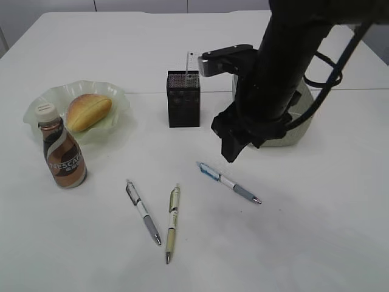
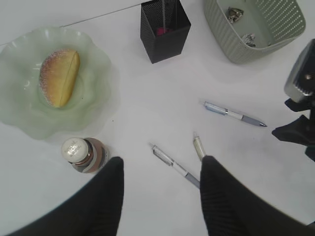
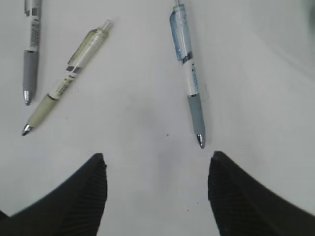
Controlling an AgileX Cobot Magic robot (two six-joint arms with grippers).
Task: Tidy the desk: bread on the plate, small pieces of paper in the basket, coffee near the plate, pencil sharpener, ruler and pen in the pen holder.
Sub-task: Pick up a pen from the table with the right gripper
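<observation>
Three pens lie loose on the white desk [image 1: 316, 243], toward its front edge; they are what remains to tidy.

Largest first: the right arm's dark bulk hangs over the middle of the desk, partly hiding the grey-green basket [image 2: 256, 46] near the back right. Its right gripper [image 3: 155, 189] hovers with jaws spread and empty just above the blue pen [image 3: 188, 78], the pen nearest the right edge. The left gripper [image 2: 160, 189] is also spread and empty, high above the desk.

The ruffled pale-green plate [image 1: 118, 100] sits near the left edge with the golden bread [image 1: 89, 111] already on it. The brown coffee [image 1: 62, 153] stands just in front of the plate. The black mesh pen holder [image 1: 183, 106] stands mid-desk, behind the pens, with the clear ruler [image 1: 189, 62] upright inside.

The step in hand looks to be picking up the blue pen. To do it well, the jaws should probably straddle the barrel crosswise near its grey grip, descend until nearly touching the desk, then close squarely.

The blue pen is slim, with a clear blue clip end, white middle, grey rubber grip and silver tip. The others are a grey-and-white pen [image 1: 143, 212] and a beige pen [image 1: 172, 222].
</observation>
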